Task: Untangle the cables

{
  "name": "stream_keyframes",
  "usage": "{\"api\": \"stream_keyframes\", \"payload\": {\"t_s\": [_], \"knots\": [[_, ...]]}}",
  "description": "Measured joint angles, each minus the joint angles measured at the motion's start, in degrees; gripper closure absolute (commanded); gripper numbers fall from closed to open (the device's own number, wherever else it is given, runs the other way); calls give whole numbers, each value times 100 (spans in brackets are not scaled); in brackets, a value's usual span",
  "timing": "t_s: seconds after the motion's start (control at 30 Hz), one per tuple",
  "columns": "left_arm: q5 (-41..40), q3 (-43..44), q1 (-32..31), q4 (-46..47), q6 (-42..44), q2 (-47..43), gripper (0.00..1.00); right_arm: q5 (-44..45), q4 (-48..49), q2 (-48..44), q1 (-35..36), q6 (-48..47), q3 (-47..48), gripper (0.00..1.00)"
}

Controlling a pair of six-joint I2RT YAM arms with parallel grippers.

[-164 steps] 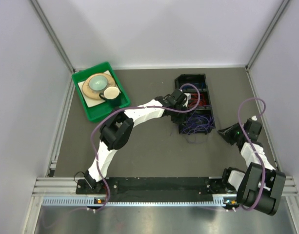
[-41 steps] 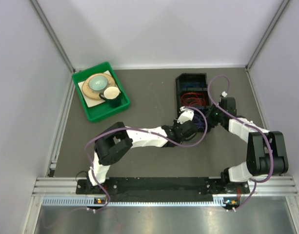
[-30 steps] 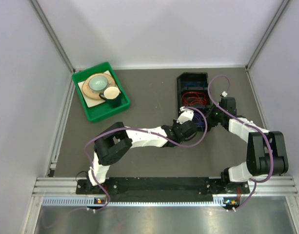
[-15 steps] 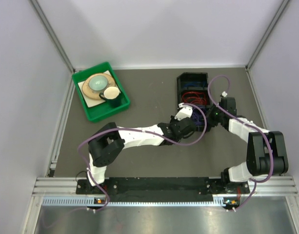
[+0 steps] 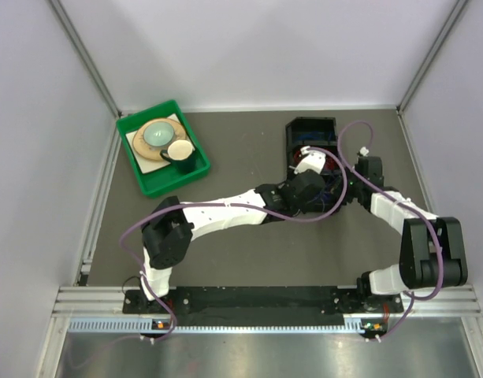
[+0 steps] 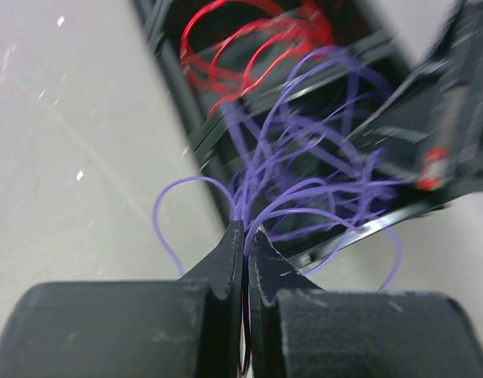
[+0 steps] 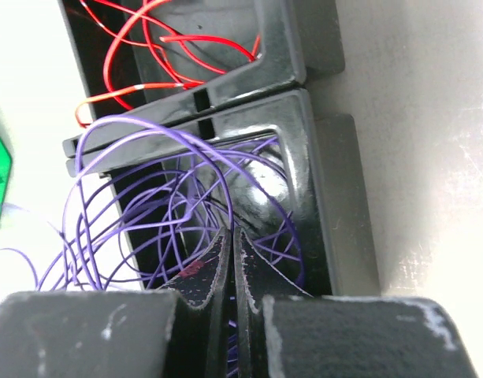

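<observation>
Left wrist, left pincer (image 6: 245, 231) clamped on purple cables (image 6: 266, 167)

purple cables (image 6: 288, 185) — loose tangled loops, red cables (image 6: 257, 35) coiled alongside

You have the left gripper (image 6: 243, 231) pinched tight on the purple cables (image 6: 300, 189), which fan out just ahead of the fingertips into a black bin (image 6: 198, 142); farther ahead, red cables (image 6: 257, 35) coil in the next compartment, blurred
</observation>
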Motion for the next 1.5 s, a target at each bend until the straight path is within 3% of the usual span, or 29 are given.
{"api": "stream_keyframes", "payload": {"t_s": [0.2, 0.6, 0.97, 1.3, 1.33, 1.37, 1.5], "knots": [[540, 426, 153, 208, -13, 79, 100, -4, 2, -66, 0, 55, 9, 100], [2151, 496, 1043, 940, -988, 822, 100, -92, 42, -223, 0, 380, -44, 100], [3595, 262, 1043, 1910, -1714, 1071, 100, -94, 52, -481, -4, 472, -46, 100], [4028, 299, 1082, 2070, -1823, 1784, 100, -31, 35, -522, -26, 509, -83, 100], [4044, 326, 1080, 2070, -1821, 1853, 100, -31, 33, -555, -26, 509, -83, 98], [4081, 369, 1084, 2052, -1818, 1941, 100, -26, 20, -595, -26, 507, -83, 88], [4118, 391, 1091, 1996, -1775, 2013, 100, 63, -129, -894, -26, 483, -83, 75]]}}
